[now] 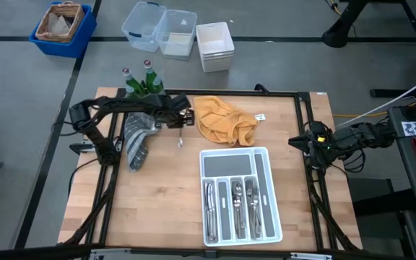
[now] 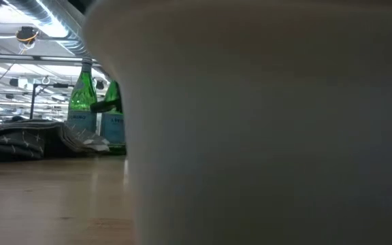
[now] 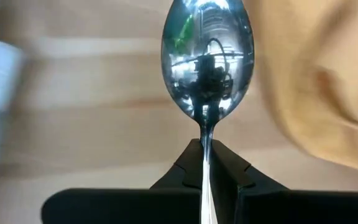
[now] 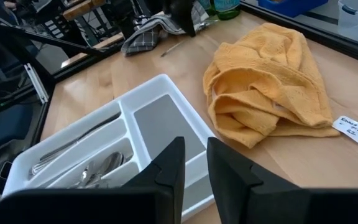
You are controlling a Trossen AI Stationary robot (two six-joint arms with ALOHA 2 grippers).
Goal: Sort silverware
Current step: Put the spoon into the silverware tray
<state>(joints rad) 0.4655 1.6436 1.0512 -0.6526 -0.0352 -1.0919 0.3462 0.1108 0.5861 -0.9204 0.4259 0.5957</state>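
Shiny spoon (image 3: 207, 59) pinched by fingers (image 3: 185, 165); other silverware (image 1: 231, 202) seemingly in compartments.

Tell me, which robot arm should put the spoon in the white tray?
The left one, probably. Its left gripper is already shut on the spoon, between the grey and yellow cloths. The right gripper waits open and empty beside the tray.

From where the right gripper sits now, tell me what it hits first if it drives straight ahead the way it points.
Likely the white tray: the right gripper aims across its near end, with the yellow cloth just beside that line. Its fingers stand slightly apart and empty. Depth is hard to judge, so it might pass above the rim.
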